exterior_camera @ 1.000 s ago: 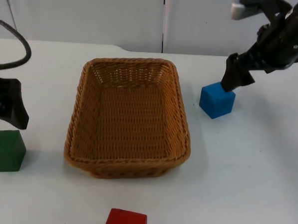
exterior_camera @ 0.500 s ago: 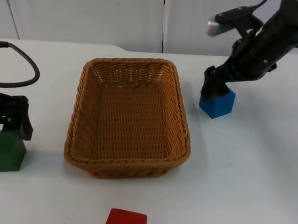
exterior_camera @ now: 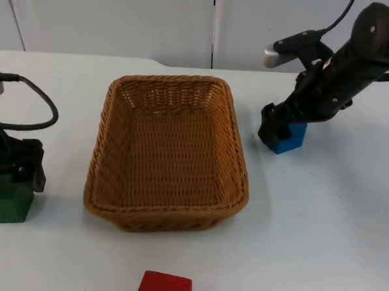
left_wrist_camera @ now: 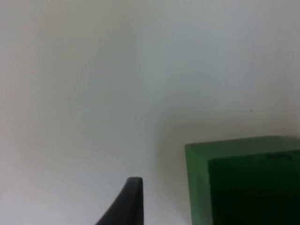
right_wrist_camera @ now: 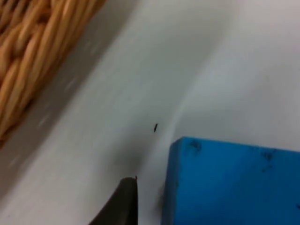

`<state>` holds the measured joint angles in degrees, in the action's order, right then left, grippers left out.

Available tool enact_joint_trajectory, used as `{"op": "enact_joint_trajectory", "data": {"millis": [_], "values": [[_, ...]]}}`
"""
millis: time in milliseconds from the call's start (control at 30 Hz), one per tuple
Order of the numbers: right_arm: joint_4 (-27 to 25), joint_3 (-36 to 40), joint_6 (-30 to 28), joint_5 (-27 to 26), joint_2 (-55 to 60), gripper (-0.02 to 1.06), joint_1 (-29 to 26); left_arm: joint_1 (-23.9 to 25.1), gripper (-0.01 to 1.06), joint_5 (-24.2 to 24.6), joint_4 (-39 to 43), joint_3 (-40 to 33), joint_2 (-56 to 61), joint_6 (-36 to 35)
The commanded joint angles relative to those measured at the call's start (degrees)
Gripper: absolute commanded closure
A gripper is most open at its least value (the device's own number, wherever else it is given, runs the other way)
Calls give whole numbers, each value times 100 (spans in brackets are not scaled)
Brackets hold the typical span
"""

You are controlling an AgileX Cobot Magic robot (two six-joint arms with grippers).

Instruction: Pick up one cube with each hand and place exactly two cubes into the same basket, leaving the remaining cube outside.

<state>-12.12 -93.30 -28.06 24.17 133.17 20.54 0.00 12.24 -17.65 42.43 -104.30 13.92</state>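
Note:
A green cube (exterior_camera: 4,203) sits on the white table at the far left, and my left gripper (exterior_camera: 15,177) is lowered over its top, open. In the left wrist view one black fingertip (left_wrist_camera: 130,200) stands beside the green cube (left_wrist_camera: 243,183) with a gap between them. A blue cube (exterior_camera: 292,138) lies right of the woven basket (exterior_camera: 103,147). My right gripper (exterior_camera: 279,129) is down around the blue cube, open, with a fingertip (right_wrist_camera: 123,202) just off the blue cube's (right_wrist_camera: 234,183) side. A red cube (exterior_camera: 165,288) rests at the front edge.
The basket holds nothing and stands between the two arms. Its rim (right_wrist_camera: 33,42) is close to the right gripper. The grey partition wall (exterior_camera: 123,18) closes the back of the table.
Both grippers have come down onto their cubes. The left one dropped toward the green cube; the right one moved left and down around the blue cube. No cube has moved.

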Motion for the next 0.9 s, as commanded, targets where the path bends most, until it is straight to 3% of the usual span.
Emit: {"op": "enact_joint_trajectory", "data": {"millis": [0,767,867], "values": [[-7,-40,19,-74,42,-1,18,10,0,-186,35,17,-86,-2],[-18,-40,19,-247,161,0,18,10,0,-537,48,17,-476,-2],[-18,-40,19,-247,161,9,18,10,0,-537,48,17,-476,-2]]}}
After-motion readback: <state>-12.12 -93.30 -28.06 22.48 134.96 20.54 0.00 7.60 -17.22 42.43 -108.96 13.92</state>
